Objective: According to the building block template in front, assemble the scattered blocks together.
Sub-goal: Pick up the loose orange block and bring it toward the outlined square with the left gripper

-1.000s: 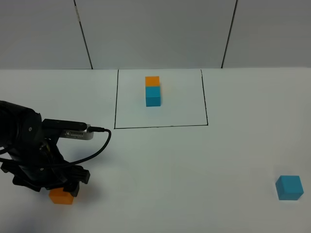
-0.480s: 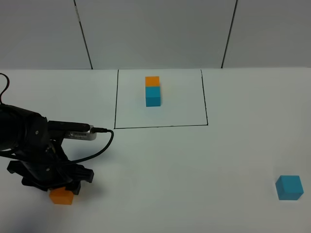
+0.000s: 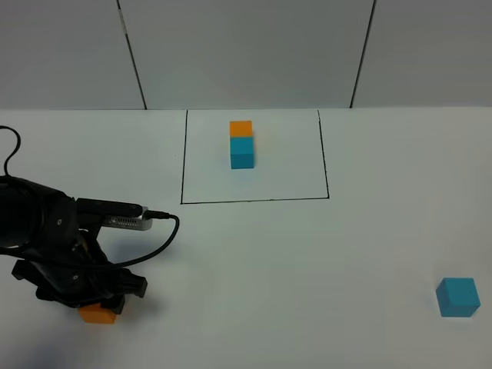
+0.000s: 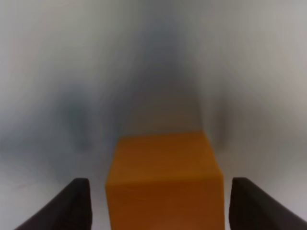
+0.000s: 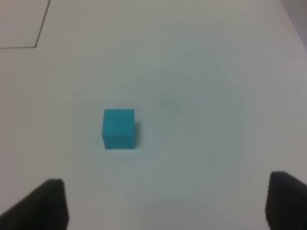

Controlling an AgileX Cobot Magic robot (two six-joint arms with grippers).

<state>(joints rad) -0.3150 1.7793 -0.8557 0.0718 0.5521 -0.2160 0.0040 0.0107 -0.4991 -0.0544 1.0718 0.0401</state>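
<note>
The building block template (image 3: 241, 144), an orange cube joined to a teal-blue cube, sits inside a thin black-lined rectangle (image 3: 254, 200) at the table's back. The scattered orange cube (image 3: 97, 314) lies at the front left, mostly hidden under my left gripper (image 3: 91, 298). In the left wrist view the orange cube (image 4: 165, 182) stands between the open fingers (image 4: 72, 206), with a gap on each side. The scattered teal-blue cube (image 3: 458, 297) lies at the front right. In the right wrist view the right gripper (image 5: 168, 206) is open and empty, short of the teal-blue cube (image 5: 118, 128).
A black cable (image 3: 157, 238) loops off the left arm toward the table's middle. The white table (image 3: 292, 269) meets a grey panelled wall (image 3: 246, 54) behind the template. The right arm does not show in the exterior view.
My left arm has sunk lower over the orange cube and covers more of it. The orange and teal-blue cubes have not moved.
</note>
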